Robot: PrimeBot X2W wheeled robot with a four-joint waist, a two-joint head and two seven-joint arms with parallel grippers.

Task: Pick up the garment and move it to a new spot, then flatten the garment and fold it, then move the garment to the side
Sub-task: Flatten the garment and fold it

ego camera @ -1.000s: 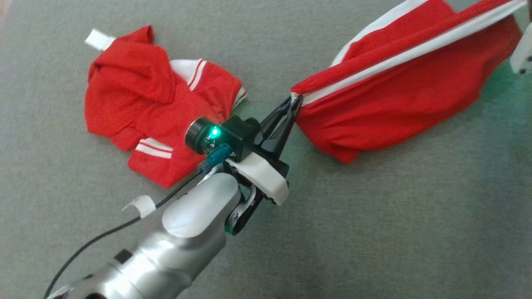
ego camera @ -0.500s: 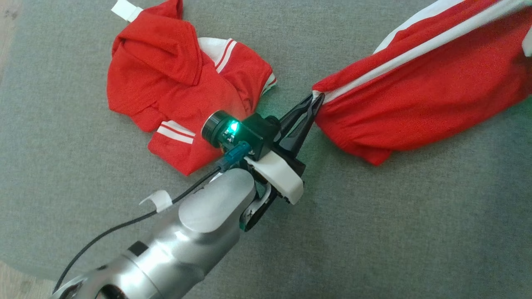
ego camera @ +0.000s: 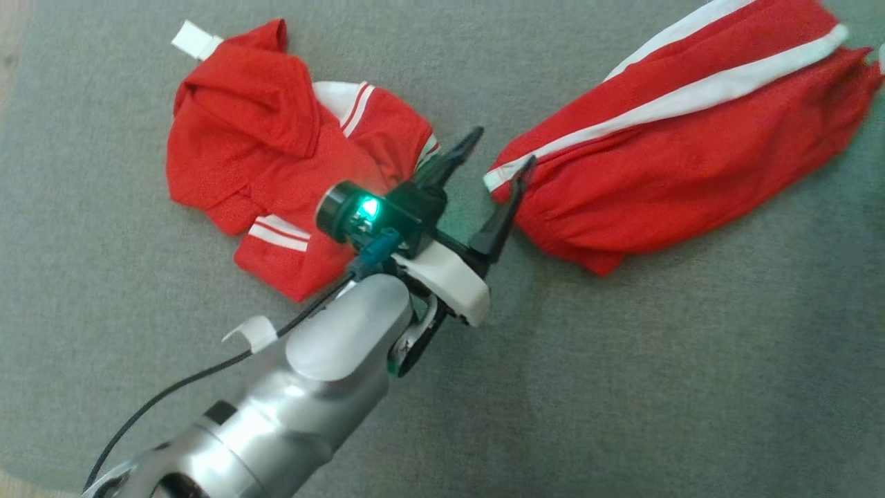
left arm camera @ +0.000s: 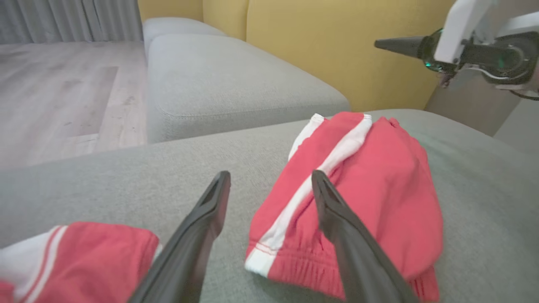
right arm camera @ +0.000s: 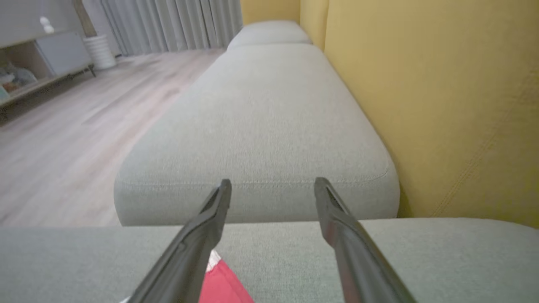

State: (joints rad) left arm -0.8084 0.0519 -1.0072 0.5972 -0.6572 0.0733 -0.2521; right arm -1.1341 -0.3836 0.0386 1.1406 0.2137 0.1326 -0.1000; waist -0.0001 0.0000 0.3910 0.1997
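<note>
- Our left gripper [ego camera: 503, 146] and right gripper [right arm camera: 273, 182] are wide, holding nothing.
- The red shorts [ego camera: 677, 138] lie on the cushion [ego camera: 622, 380], beside our left gripper.
- We could snag them, or grab the red shirt [ego camera: 276, 152] nearby.

You lose the shorts [ego camera: 691, 145] past the head view's top right corner; the left arm [ego camera: 311, 387] hides the jersey's [ego camera: 263, 152] near corner.

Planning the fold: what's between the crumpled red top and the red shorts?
In the head view, the open left pincer, above bare grey cushion.
</note>
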